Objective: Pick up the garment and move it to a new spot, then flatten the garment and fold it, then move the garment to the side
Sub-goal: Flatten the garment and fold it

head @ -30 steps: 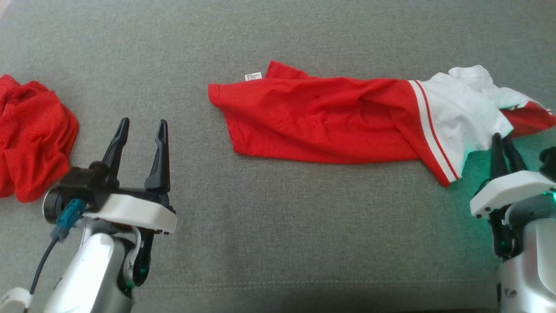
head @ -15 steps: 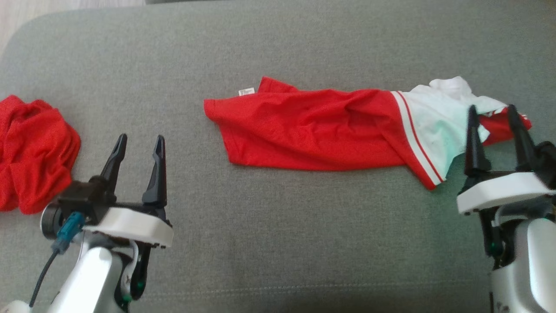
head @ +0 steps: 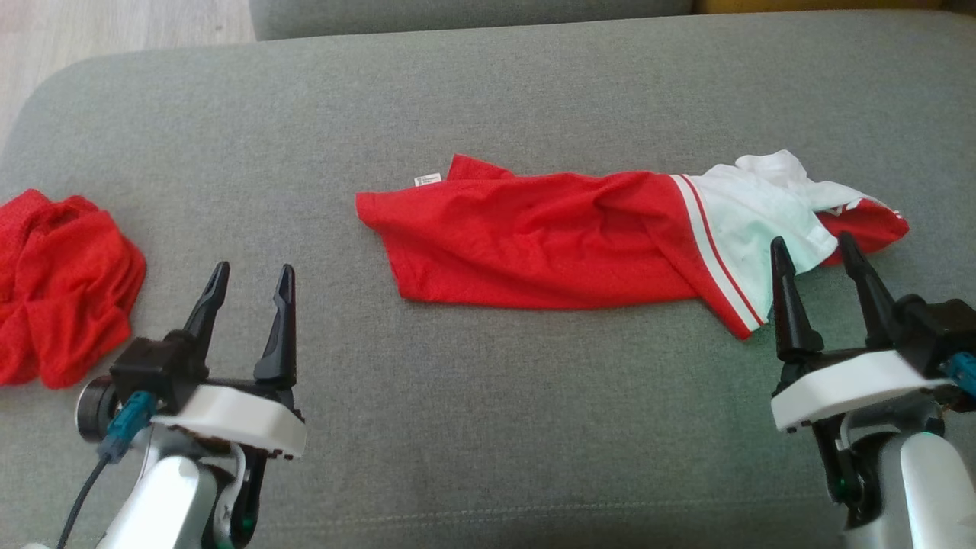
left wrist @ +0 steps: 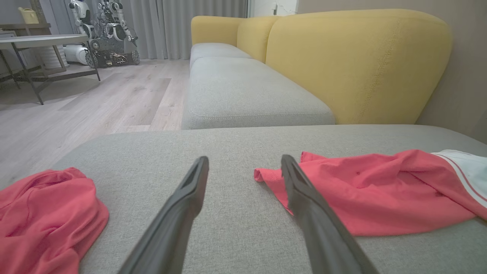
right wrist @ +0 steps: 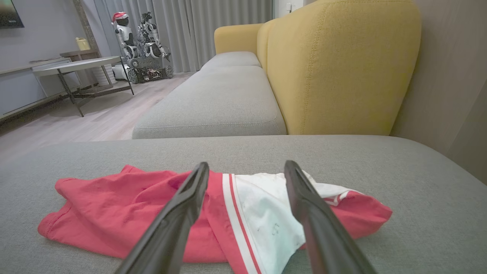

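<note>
Garment [head: 564, 244]: red-and-white, rumpled on sofa cushion [head: 488, 91], white end just ahead of right fingers [head: 787, 305], spread wide, empty. Left fingers [head: 280, 328]: wide, empty, red cloth [head: 61, 290] to their left. Risk: pinching bunched layers likely lifts a twisted clump

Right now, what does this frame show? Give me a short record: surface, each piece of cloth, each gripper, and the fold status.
surface: grey sofa cushion
main garment: shirt, red with a white right end, stretched lengthwise, wrinkled
other cloth: crumpled red heap at the far left, apart from the shirt
left arm: left gripper open, empty, over bare cushion between the two cloths
right arm: right gripper open, empty, at the shirt's white end; contact unclear
fold status: not yet folded
</note>
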Robot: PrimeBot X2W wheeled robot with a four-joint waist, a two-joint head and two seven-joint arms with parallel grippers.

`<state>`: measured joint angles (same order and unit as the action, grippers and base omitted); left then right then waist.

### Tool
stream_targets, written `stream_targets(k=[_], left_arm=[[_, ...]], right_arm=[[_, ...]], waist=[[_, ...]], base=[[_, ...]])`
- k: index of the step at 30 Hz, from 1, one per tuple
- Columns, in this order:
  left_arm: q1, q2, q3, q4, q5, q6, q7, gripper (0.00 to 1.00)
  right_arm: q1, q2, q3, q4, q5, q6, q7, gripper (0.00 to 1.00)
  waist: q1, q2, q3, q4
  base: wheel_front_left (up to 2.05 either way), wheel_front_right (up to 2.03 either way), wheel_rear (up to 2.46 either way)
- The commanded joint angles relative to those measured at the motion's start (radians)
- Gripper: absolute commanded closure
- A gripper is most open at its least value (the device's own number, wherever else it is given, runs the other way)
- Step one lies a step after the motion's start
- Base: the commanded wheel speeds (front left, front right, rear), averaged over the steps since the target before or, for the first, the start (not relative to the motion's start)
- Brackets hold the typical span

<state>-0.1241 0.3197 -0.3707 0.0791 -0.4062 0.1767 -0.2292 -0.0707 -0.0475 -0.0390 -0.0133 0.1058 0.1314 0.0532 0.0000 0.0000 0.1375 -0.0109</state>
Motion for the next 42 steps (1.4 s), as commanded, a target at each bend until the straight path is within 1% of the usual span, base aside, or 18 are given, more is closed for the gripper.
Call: stream_targets(k=[1,6,12,16,17,18,22,25,28,31,35,38,40,42], left_arm=[[-0.028,0.031,0.040,-0.036,-0.003,0.005,0.001,0.00],[-0.029,0.034,0.038,-0.042,-0.004,0.009,0.006,0.00],[-0.055,0.032,0.028,-0.046,-0.008,0.003,0.017,0.00],[-0.141,0.013,0.009,-0.033,-0.019,-0.028,0.041,0.00],[-0.213,-0.002,-0.007,-0.009,-0.022,-0.050,0.065,0.00],[-0.252,-0.012,-0.016,0.008,-0.024,-0.062,0.077,0.00],[-0.416,-0.063,-0.049,0.135,-0.041,-0.112,0.134,0.00],[-0.523,-0.096,-0.064,0.278,-0.058,-0.148,0.171,0.00],[-0.597,-0.110,-0.063,0.434,-0.078,-0.171,0.207,0.00],[-0.646,-0.116,-0.056,0.567,-0.094,-0.185,0.228,0.00],[-0.678,-0.128,-0.050,0.695,-0.108,-0.185,0.233,0.00],[-0.695,-0.138,-0.045,0.772,-0.119,-0.184,0.236,0.00],[-0.699,-0.141,-0.045,0.792,-0.122,-0.184,0.238,0.00],[-0.705,-0.150,-0.047,0.824,-0.131,-0.198,0.240,0.00]], right_arm=[[-0.020,-0.003,0.027,-0.043,0.008,-0.001,0.005,0.00],[-0.020,-0.003,0.029,-0.044,0.011,-0.001,0.008,0.00],[-0.027,-0.003,0.024,-0.050,0.013,-0.001,0.007,0.00],[-0.039,-0.003,0.021,-0.058,0.016,-0.001,0.007,0.00],[-0.050,-0.003,0.025,-0.062,0.018,-0.001,0.007,0.00],[-0.057,-0.003,0.028,-0.064,0.018,-0.001,0.007,0.00],[-0.084,-0.003,0.045,-0.064,0.023,-0.001,0.004,0.00],[-0.103,-0.003,0.060,-0.060,0.028,-0.001,0.000,0.00],[-0.117,-0.003,0.072,-0.052,0.035,-0.001,-0.008,0.00],[-0.123,-0.003,0.070,-0.041,0.040,-0.001,-0.016,0.00],[-0.123,-0.003,0.066,-0.029,0.049,-0.001,-0.025,0.00],[-0.125,-0.003,0.068,-0.022,0.054,-0.001,-0.029,0.00],[-0.125,-0.003,0.068,-0.019,0.054,-0.001,-0.029,0.00],[-0.128,-0.003,0.067,-0.015,0.056,-0.001,-0.029,0.00]], waist=[[0.0000,0.0000,-0.001,0.001],[0.0000,0.0000,0.002,0.004],[0.0000,0.0000,0.020,0.009],[0.0000,0.0000,0.051,0.013],[0.0000,0.0000,0.075,0.010],[0.0000,0.0000,0.089,0.008],[0.0000,0.0000,0.141,-0.013],[0.0000,0.0000,0.178,-0.037],[0.0000,0.0000,0.205,-0.063],[0.0000,0.0000,0.221,-0.080],[0.0000,0.0000,0.230,-0.088],[0.0000,0.0000,0.234,-0.091],[0.0000,0.0000,0.233,-0.091],[0.0000,0.0000,0.230,-0.092]], base=[[0.00,0.00,0.00],[0.00,0.00,0.00],[0.00,0.00,0.00],[0.00,0.00,0.00],[0.00,0.00,0.00],[0.00,0.00,0.00],[0.00,0.00,0.00],[0.00,0.00,0.00],[0.00,0.00,0.00],[0.00,0.00,0.00],[0.00,0.00,0.00],[0.00,0.00,0.00],[0.00,0.00,0.00],[0.00,0.00,0.00]])
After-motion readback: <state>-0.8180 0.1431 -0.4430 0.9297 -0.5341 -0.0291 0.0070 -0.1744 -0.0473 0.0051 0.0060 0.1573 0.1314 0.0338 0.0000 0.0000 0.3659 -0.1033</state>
